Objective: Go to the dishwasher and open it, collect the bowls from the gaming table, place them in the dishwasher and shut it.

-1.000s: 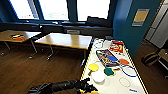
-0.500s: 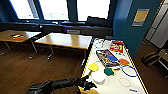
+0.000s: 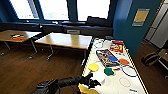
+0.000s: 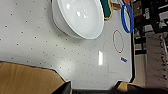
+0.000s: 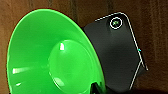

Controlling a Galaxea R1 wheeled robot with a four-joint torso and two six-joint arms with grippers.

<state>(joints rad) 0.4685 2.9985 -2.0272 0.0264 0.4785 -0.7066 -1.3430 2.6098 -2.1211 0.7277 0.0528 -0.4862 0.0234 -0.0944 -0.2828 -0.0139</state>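
The left hand [image 3: 91,80] sits just beside the white bowl [image 3: 99,76]; its grip I cannot tell. A shallow bite on that slick rim might skid it toward the teal bowl [image 3: 108,71] beyond.

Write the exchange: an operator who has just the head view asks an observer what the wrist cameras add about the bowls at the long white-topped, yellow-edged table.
Operator: Is the round white plastic bowl beside the left gripper empty?
Observer: Yes. The left wrist view looks straight into it, and nothing lies inside.
Operator: Where is the large bright green plastic bowl?
Observer: The right wrist view has it close up, tipped on its side, with the brown wood floor behind it.
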